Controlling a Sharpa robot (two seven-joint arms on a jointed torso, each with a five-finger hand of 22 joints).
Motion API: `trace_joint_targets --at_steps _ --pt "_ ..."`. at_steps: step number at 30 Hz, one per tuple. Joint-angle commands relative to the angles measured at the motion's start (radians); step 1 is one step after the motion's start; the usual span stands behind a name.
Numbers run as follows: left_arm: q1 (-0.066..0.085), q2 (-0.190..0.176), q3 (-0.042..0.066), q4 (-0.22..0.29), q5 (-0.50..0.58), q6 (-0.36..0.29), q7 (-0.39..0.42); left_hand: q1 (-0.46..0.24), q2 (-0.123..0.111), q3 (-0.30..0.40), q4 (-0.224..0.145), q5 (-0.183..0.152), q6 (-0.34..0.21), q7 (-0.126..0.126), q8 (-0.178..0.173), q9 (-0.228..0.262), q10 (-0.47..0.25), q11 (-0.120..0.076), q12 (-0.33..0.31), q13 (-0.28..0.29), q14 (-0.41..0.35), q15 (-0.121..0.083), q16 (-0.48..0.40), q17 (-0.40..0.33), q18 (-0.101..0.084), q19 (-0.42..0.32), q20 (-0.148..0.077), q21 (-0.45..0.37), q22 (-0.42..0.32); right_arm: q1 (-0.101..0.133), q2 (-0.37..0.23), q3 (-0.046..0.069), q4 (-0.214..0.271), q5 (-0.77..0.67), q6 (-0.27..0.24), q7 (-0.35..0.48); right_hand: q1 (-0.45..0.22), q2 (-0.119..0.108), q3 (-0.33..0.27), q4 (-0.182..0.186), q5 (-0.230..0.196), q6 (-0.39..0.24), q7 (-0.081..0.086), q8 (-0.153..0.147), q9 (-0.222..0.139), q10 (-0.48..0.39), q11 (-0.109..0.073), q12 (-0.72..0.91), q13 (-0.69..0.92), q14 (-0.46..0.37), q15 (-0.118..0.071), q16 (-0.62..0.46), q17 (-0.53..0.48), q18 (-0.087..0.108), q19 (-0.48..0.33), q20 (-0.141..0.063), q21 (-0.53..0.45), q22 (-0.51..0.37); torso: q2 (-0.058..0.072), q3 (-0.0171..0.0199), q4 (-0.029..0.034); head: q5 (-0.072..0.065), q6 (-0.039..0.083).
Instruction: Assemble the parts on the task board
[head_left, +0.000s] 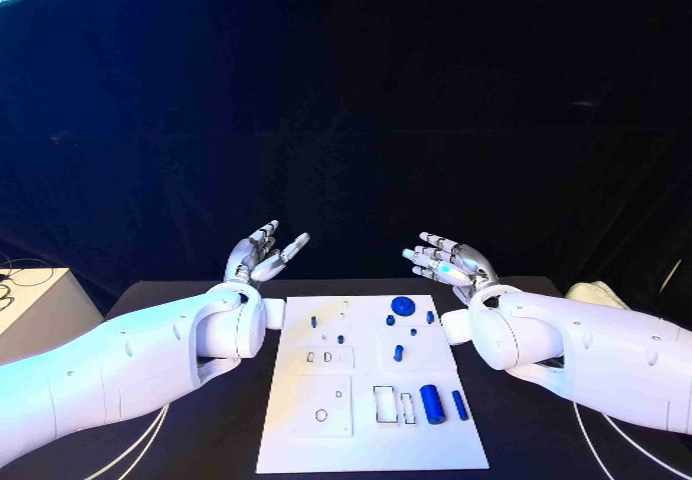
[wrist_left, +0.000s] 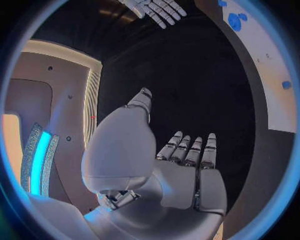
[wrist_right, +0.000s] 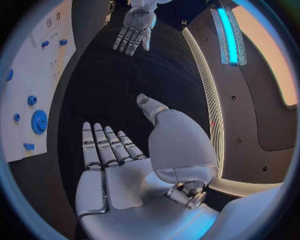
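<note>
The white task board (head_left: 361, 440) lies in the middle of the black table. A round blue disc (head_left: 404, 306) sits near its far end, small blue pegs (head_left: 398, 352) stand below it, and two blue cylinders (head_left: 431, 404) lie at its near right beside a rectangular slot. My left hand (head_left: 264, 254) is raised beyond the board's far left corner, fingers spread, holding nothing; its palm (wrist_left: 187, 185) is bare. My right hand (head_left: 449, 263) hovers beyond the far right corner, fingers apart and empty, palm (wrist_right: 112, 180) bare. The board (wrist_right: 37, 75) and disc (wrist_right: 39, 121) show beside it.
A white box (head_left: 29, 305) with a dark cable stands at the table's left edge. A pale object (head_left: 594, 294) lies at the right edge. White cables (head_left: 137, 445) run along the table's near left side.
</note>
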Motion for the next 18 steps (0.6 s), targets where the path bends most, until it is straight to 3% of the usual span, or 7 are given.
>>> trace_joint_targets --at_steps 1,7,8,10,14,16,18 --pt "0.004 0.005 0.000 -0.006 -0.015 0.072 0.011 0.054 -0.003 0.002 0.015 0.005 0.025 0.029 0.009 0.004 0.020 0.011 0.008 0.003 0.012 0.014 0.009 0.003 0.013 0.003 0.024 0.008 0.003 0.017 0.004 -0.011 -0.015 -0.080 0.169 -0.096 0.139 -0.004 0.019 -0.053 0.007 0.127 0.138 0.029 0.019 0.177 0.005 0.020 0.012 0.224 -0.002 0.042 0.027 0.031 0.173 0.009 0.046 0.019 0.000 -0.0002 -0.0001 0.000 0.000" --pt "0.004 0.005 0.000 -0.006 -0.015 0.072 0.011 0.056 0.049 0.047 0.012 -0.003 0.110 0.086 0.029 0.017 0.139 0.074 0.024 0.013 0.112 0.031 0.031 0.020 0.031 0.023 0.034 0.019 0.008 0.033 0.007 -0.023 -0.025 -0.093 0.200 -0.117 0.169 -0.007 0.027 -0.066 0.007 0.326 0.108 0.076 0.051 0.438 -0.018 0.035 0.024 0.409 -0.031 0.070 0.044 0.060 0.350 0.007 0.085 0.026 0.000 -0.0002 -0.0001 0.000 0.000" --pt "0.006 -0.085 0.001 0.079 -0.043 0.129 0.012 0.061 0.055 0.054 0.011 -0.004 0.134 0.089 0.035 0.021 0.172 0.078 0.025 0.015 0.173 0.038 0.045 0.029 0.035 0.071 0.034 0.034 0.016 0.061 -0.025 -0.023 -0.023 -0.369 0.113 -0.075 0.172 -0.008 0.031 -0.068 0.007 0.367 0.102 0.085 0.057 0.473 -0.025 0.036 0.025 0.429 -0.037 0.073 0.046 0.064 0.366 0.005 0.089 0.025 0.030 0.0003 0.0006 -0.010 -0.012" --pt "0.007 -0.105 0.002 0.101 -0.054 0.144 0.015 0.074 0.083 0.079 0.008 -0.011 0.247 0.108 0.064 0.039 0.345 0.105 0.046 0.026 0.338 0.039 0.083 0.054 0.044 0.252 0.034 0.095 0.046 0.069 -0.031 -0.023 -0.022 -0.441 0.097 -0.079 0.176 -0.014 0.042 -0.073 0.007 0.448 0.092 0.102 0.068 0.516 -0.036 0.032 0.024 0.467 -0.046 0.077 0.048 0.067 0.388 0.002 0.087 0.021 0.041 0.0023 0.0016 -0.011 -0.005" --pt "0.009 -0.135 0.008 0.135 -0.079 0.168 0.014 0.106 0.089 0.098 0.001 -0.014 0.411 0.104 0.110 0.067 0.613 0.108 0.076 0.041 0.609 0.018 0.152 0.099 0.069 0.449 0.031 0.179 0.077 0.084 -0.040 -0.022 -0.027 -0.571 0.084 -0.093 0.173 -0.027 0.063 -0.076 0.007 0.527 0.085 0.119 0.076 0.575 -0.051 0.032 0.024 0.520 -0.060 0.084 0.051 0.070 0.426 -0.007 0.091 0.021 0.054 0.0032 0.0012 -0.016 -0.009" --pt "0.010 -0.151 0.012 0.155 -0.093 0.181 0.010 0.124 0.088 0.111 -0.002 -0.016 0.531 0.099 0.146 0.088 0.709 0.091 0.087 0.044 0.697 -0.007 0.184 0.126 0.093 0.516 0.029 0.216 0.088 0.093 -0.044 -0.022 -0.030 -0.649 0.080 -0.104 0.171 -0.034 0.075 -0.076 0.007 0.551 0.080 0.126 0.078 0.603 -0.059 0.033 0.024 0.549 -0.070 0.092 0.054 0.071 0.462 -0.018 0.104 0.025 0.065 0.0045 0.0012 -0.018 -0.005" --pt "0.011 -0.165 0.015 0.174 -0.104 0.193 0.005 0.131 0.085 0.117 -0.003 -0.016 0.548 0.094 0.155 0.091 0.736 0.083 0.088 0.044 0.717 -0.014 0.189 0.137 0.097 0.538 0.026 0.229 0.092 0.100 -0.047 -0.022 -0.032 -0.718 0.079 -0.115 0.167 -0.048 0.098 -0.074 0.007 0.580 0.072 0.129 0.079 0.639 -0.070 0.029 0.023 0.591 -0.085 0.101 0.057 0.070 0.513 -0.036 0.119 0.027 0.072 0.0050 0.0004 -0.020 -0.007"
